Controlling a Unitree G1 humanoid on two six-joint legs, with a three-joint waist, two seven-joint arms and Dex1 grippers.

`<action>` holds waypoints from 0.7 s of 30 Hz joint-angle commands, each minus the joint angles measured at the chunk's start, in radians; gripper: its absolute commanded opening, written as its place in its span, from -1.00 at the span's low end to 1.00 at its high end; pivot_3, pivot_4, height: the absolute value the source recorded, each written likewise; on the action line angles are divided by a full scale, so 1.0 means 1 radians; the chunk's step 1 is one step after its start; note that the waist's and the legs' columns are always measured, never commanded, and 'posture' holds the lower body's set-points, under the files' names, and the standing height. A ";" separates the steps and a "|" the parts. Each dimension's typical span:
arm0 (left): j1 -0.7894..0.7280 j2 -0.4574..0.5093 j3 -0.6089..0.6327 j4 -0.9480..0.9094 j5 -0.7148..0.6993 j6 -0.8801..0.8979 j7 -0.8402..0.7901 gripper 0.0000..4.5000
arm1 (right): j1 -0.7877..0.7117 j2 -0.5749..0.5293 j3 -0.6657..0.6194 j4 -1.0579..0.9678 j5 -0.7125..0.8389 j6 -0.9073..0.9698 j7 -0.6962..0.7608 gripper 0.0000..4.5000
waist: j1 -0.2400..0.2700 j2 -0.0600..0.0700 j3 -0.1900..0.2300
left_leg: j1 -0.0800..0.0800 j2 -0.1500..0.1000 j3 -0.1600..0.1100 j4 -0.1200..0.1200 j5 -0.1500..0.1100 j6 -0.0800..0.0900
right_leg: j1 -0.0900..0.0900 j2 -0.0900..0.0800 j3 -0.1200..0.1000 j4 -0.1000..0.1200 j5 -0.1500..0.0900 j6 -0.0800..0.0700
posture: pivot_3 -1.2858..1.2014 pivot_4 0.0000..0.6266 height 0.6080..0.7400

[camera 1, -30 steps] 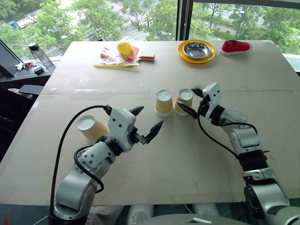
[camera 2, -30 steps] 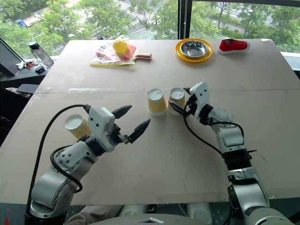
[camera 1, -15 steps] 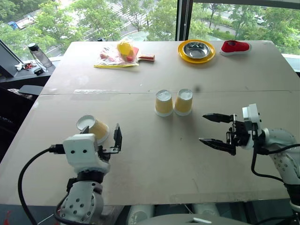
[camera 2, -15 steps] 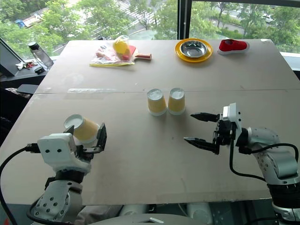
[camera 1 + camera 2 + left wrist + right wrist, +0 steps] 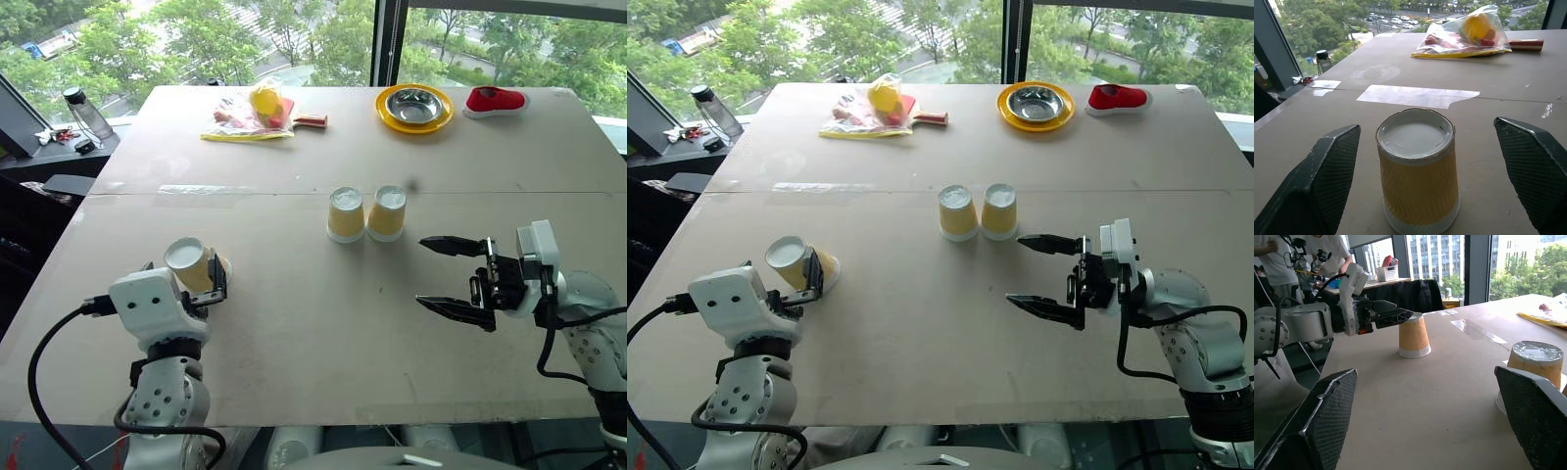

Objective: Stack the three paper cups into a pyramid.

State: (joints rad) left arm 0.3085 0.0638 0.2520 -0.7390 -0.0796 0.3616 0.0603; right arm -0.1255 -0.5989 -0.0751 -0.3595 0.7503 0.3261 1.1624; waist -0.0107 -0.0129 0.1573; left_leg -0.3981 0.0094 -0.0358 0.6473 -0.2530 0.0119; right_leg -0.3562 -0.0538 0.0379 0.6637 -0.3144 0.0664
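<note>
Two of the three paper cups [image 5: 345, 214] [image 5: 387, 212] stand upside down, side by side, at the table's middle. The other cup [image 5: 191, 264] stands upside down alone at the near left. My left gripper [image 5: 1426, 125] is open in front of this cup, a black finger [image 5: 1334, 166] on either side and clear of its ribbed wall [image 5: 1418, 181]. To the right of the pair and nearer to me, my right gripper [image 5: 421, 271] is open and empty, its fingers pointing left. No cup sits on another, so there is no pyramid.
At the table's far edge lie a yellow-rimmed metal bowl [image 5: 414, 106], a red shoe [image 5: 495, 99] and a plastic bag with a paddle [image 5: 257, 111]. A bottle [image 5: 83, 113] stands on a side surface at the left. People [image 5: 1283, 264] stand beyond the table's left side.
My left gripper swung away from the middle, moved left and now faces the lone cup. My right gripper drew back from the pair of cups and turned to point left.
</note>
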 commanded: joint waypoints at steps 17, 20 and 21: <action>-0.141 0.106 0.101 0.313 -0.021 -0.223 -0.070 0.76 | -0.018 0.024 -0.022 -0.052 0.043 0.001 -0.038 1.00 | 0.000 -0.001 0.000 | 0.000 0.000 0.000 0.000 0.000 0.000 | 0.000 -0.001 0.000 0.000 0.000 0.000 | 0.03 -0.52 1.00; -0.150 0.117 0.107 0.331 -0.029 -0.237 -0.081 0.20 | -0.020 0.020 -0.021 -0.052 0.044 0.003 -0.037 1.00 | 0.000 -0.001 0.000 | 0.000 0.000 0.000 0.000 0.000 0.000 | 0.000 -0.001 0.000 0.000 0.000 0.000 | 0.03 -0.52 1.00; -0.152 0.120 0.108 0.334 -0.031 -0.240 -0.085 0.10 | -0.021 0.020 -0.021 -0.053 0.044 0.003 -0.037 1.00 | 0.000 -0.001 0.000 | 0.000 0.000 0.000 0.000 0.000 0.000 | 0.000 -0.001 0.000 0.000 0.000 0.000 | 0.03 -0.52 1.00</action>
State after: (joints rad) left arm 0.1617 0.1703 0.3463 -0.3959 -0.1035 0.1507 -0.0160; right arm -0.1347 -0.5754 -0.0757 -0.3762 0.7731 0.3299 1.1269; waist -0.0103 -0.0136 0.1569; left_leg -0.3984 0.0095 -0.0358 0.6472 -0.2530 0.0119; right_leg -0.3565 -0.0550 0.0378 0.6637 -0.3143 0.0666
